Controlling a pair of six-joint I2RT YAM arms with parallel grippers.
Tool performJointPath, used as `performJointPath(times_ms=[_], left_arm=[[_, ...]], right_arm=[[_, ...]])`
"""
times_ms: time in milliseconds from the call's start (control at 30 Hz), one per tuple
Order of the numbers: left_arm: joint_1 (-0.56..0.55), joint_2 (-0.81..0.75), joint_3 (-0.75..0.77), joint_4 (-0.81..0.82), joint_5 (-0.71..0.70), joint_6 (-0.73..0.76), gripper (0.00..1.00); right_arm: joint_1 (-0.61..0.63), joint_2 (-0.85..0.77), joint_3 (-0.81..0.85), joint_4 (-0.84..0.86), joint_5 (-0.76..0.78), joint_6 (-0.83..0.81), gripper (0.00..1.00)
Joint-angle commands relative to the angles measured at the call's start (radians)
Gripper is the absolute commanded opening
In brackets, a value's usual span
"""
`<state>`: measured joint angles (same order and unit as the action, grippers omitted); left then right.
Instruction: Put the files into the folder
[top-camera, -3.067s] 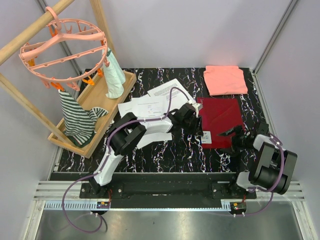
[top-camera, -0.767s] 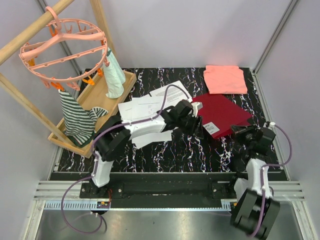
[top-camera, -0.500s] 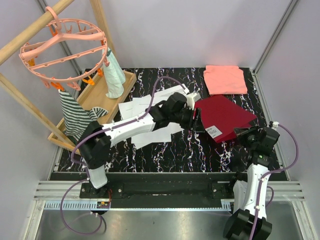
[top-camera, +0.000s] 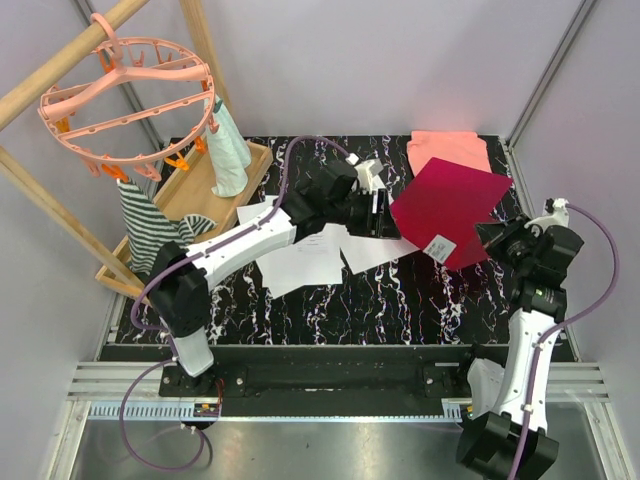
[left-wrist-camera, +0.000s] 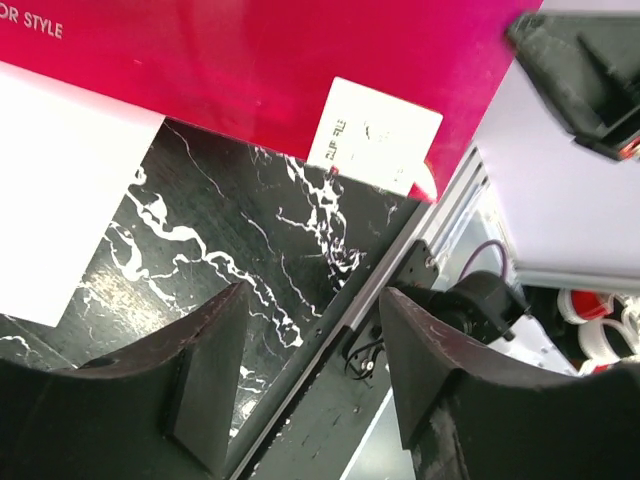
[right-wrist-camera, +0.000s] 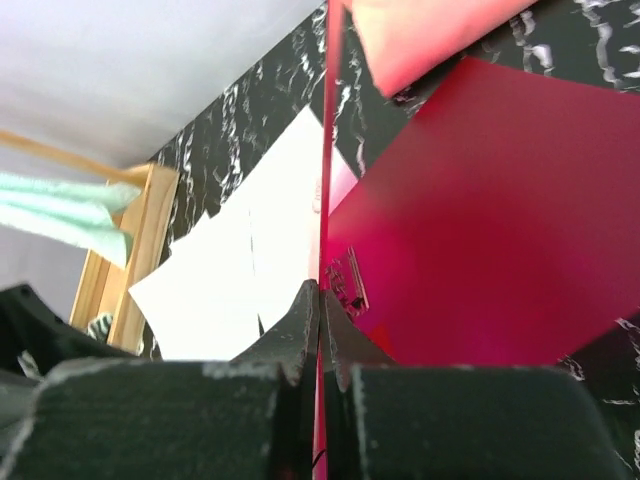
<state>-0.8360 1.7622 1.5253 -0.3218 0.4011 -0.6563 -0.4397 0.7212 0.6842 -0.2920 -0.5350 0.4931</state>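
Black marbled table (top-camera: 330, 300); files (top-camera: 300, 258), pink cloth (top-camera: 450, 148), wooden tray (top-camera: 188, 197) on it

Folder (top-camera: 447, 200): crimson cover raised and tilted, white label (top-camera: 436, 246) at its near corner. Right gripper (top-camera: 490, 234) touches the cover's near-right edge; its arm comes up from the near side of the folder. Left gripper (top-camera: 381, 220) sits just left of the folder, above the files (top-camera: 305, 255). The files are white sheets spread on the black marbled table (top-camera: 330, 300) to the folder's left, one sheet reaching its near-left edge. Salmon cloth (top-camera: 448, 146) lies behind the folder, partly hidden by the cover. Wooden tray (top-camera: 185, 195), pink hanger (top-camera: 130, 85) and striped cloth (top-camera: 148, 235) are well left of the folder.
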Motion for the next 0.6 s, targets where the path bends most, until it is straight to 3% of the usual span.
performJointPath(times_ms=[0,33,100,167,400,567], left_arm=[[0.055,-0.056,0.055,0.013,0.071,-0.039,0.63],[0.063,-0.056,0.058,0.020,0.091,-0.046,0.66],[0.081,-0.053,0.093,0.021,0.100,-0.060,0.84],[0.093,-0.026,0.134,0.004,0.111,-0.129,0.92],[0.110,0.167,0.464,-0.086,0.148,-0.414,0.93],[0.112,0.215,0.521,-0.059,0.081,-0.558,0.93]], right_arm=[[0.047,0.032,0.040,0.091,-0.105,-0.068,0.00],[0.065,0.032,0.058,0.090,-0.102,-0.082,0.00],[0.123,0.032,0.074,0.088,-0.089,-0.120,0.00],[0.192,0.034,0.090,0.080,-0.050,-0.151,0.00],[0.237,0.012,0.107,0.103,-0.072,-0.180,0.00],[0.271,-0.003,0.109,0.111,-0.077,-0.202,0.00]])
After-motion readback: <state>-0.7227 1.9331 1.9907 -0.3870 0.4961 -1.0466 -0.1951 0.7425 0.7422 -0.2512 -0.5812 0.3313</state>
